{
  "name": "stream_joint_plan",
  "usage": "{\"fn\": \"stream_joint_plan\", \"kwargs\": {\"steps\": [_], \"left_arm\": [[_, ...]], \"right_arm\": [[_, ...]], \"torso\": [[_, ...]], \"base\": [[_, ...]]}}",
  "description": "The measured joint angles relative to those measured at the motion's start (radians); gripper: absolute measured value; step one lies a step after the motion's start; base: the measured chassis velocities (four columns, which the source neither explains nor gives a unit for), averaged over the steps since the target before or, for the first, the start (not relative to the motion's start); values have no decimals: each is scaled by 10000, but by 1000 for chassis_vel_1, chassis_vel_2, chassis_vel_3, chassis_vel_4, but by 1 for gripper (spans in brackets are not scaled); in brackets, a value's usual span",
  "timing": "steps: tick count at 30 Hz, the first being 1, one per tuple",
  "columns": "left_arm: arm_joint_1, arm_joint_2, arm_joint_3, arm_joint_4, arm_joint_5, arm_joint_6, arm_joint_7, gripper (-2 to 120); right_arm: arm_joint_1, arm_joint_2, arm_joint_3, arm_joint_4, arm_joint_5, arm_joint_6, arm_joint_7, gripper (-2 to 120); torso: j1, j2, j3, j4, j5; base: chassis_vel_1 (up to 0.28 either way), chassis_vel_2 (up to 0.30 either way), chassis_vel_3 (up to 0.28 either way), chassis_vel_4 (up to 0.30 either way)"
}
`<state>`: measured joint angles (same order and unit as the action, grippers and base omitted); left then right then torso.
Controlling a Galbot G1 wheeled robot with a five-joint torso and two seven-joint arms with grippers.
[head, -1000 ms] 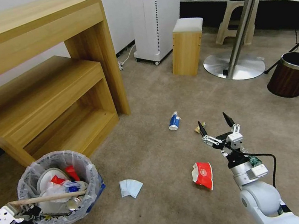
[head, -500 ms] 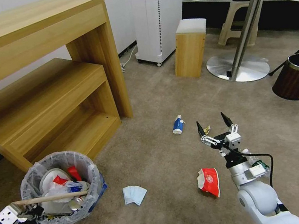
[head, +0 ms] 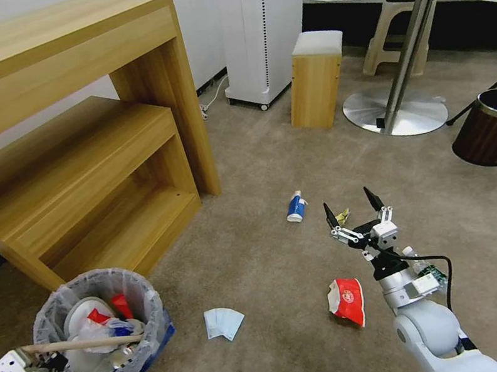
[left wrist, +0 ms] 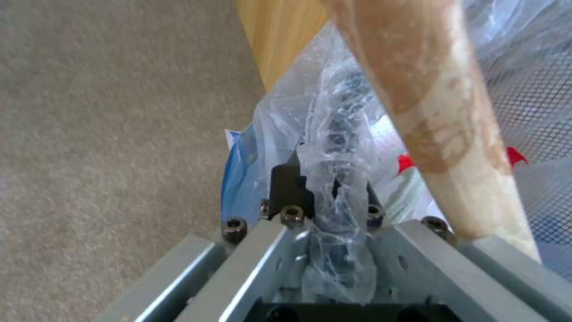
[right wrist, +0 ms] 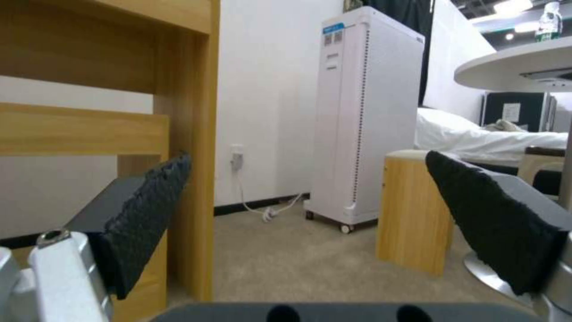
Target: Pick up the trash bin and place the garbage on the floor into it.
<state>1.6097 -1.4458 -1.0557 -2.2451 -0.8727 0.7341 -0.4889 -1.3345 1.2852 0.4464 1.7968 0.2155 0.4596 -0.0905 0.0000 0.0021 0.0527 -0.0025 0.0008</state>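
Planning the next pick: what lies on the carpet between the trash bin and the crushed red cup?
In the head view, folded pale-blue paper lies between the trash bin and the red cup.

Trash bin [head: 98,328] left, before shelf unit [head: 66,159]; crushed cup [head: 347,301], bottle [head: 294,207] right; wrapper [head: 343,216] apparently beyond.

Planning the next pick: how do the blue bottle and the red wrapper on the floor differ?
The blue bottle is small, rigid and whole, lying on its side; the red wrapper is larger, flattened and crumpled. The bottle lies ahead and to the left of the open right gripper; the wrapper lies nearer the robot, beside that arm's wrist. Both rest on the floor, outside the trash bin.
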Motion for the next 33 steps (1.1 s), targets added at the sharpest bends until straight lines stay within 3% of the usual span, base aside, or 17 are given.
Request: {"fn": "stream_joint_plan", "kwargs": {"steps": [17,21,24,25,28,29,32,33], "left_arm": [[291,64,35,122,-560,44,-256,1],[320,22,189,53,-803,45,-353,1],[305,-39,349,-32,-845,45,-398,1],[305,-39,349,-32,-845,45,-398,1],[300,-133,540,-262,-782,42,-404,1],[300,-133,540,-262,-782,42,-404,1],[386,-232,682,-706,-712,38,-412,1],[386,-232,682,-706,-712,38,-412,1]], "right_arm": [[123,14,-279,-210,-225,-259,203,100],[217,-63,-410,-390,-659,-844,479,100],[466,-334,-746,-606,-706,-2133,251,100],[466,-334,-746,-606,-706,-2133,251,100],[952,-695,-1246,-912,101,-4016,-1057,100],[952,-695,-1246,-912,101,-4016,-1057,100],[1860,-885,-1791,-1811,-514,-5188,-3502,100],[1860,-885,-1791,-1811,-514,-5188,-3502,100]], "torso": [[0,-1,0,0,0],[0,0,0,-2,2],[0,-1,0,-2,0],[0,-1,0,-2,0],[0,0,0,2,0],[0,0,0,2,0],[0,-1,0,0,0],[0,-1,0,0,0]], "base": [[95,105,-88,-93],[-19,-43,9,20],[0,0,0,0],[0,0,0,0],[0,0,0,0],[0,0,0,0],[0,0,0,0],[0,0,0,0]]}}
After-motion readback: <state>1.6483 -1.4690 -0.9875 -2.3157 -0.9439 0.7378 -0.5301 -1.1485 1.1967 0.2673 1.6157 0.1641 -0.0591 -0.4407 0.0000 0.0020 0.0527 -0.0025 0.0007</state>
